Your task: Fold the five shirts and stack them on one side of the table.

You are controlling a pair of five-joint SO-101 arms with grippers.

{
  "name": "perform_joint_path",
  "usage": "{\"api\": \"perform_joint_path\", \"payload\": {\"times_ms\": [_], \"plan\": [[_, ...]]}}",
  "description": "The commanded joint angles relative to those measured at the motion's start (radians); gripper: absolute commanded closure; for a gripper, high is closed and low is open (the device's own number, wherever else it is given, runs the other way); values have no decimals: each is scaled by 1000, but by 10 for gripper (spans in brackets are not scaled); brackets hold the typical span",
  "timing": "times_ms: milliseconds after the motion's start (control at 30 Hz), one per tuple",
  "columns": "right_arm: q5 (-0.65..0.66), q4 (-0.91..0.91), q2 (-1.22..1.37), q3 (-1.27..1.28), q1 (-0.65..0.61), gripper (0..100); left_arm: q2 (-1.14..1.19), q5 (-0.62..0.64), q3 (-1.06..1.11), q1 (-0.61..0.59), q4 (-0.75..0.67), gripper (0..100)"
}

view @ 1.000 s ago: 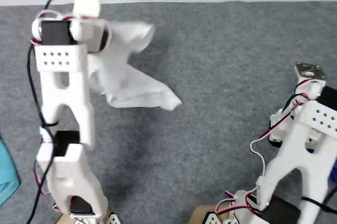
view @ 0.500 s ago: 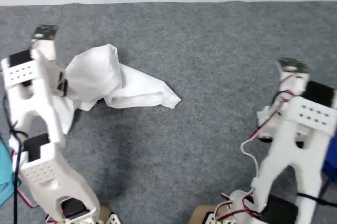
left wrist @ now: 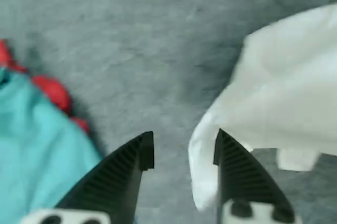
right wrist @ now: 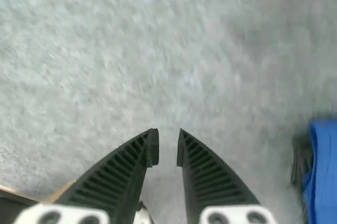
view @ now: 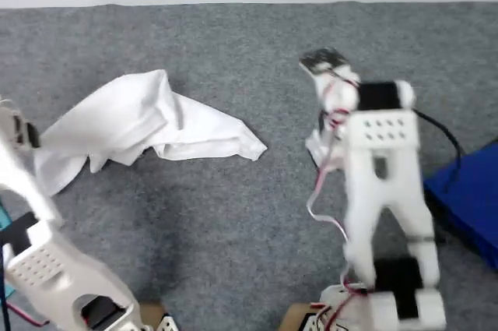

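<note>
A grey table (view: 257, 222) is seen from above, with a robot arm at each side. A crumpled white shirt (view: 140, 117) lies on the left half of the table, one end trailing towards the left edge.

A second ago we saw the left arm (view: 47, 269) standing tall over this shirt, with the cloth bunched up against it. That arm has since swung out to the left edge, and the shirt has been drawn leftwards and now lies lower and more stretched out.

From the left wrist, we see the left pincer (left wrist: 182, 147) about half open. An edge of the white shirt (left wrist: 284, 92) lies in the gap beside one finger, but we do not see it clamped. A teal shirt (left wrist: 37, 134) lies nearby, with something red (left wrist: 52, 91) beside it that we cannot identify.

The right arm (view: 381, 167) has come from the right edge in towards the middle of the table. The right pincer (right wrist: 167, 147) hangs over bare table, its fingers almost pressed together with a narrow slit between them and nothing in it. A blue shirt (view: 467, 198) now shows at the right edge.
</note>
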Motion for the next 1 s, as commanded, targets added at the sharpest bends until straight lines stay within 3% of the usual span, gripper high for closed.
{"api": "perform_joint_path", "payload": {"times_ms": [0, 267, 467, 967], "plan": [[6, 39, 174, -229, -87, 915, -46, -2, -51, -61, 26, 816], [11, 41, 469, -443, -268, 799, -44, -2, -50, -112, 92, 816], [66, 35, 535, -451, -351, 799, -43, -2, -50, -109, 86, 816], [138, -166, 627, -451, -360, 799, -37, 0, -45, -107, 86, 816]]}}
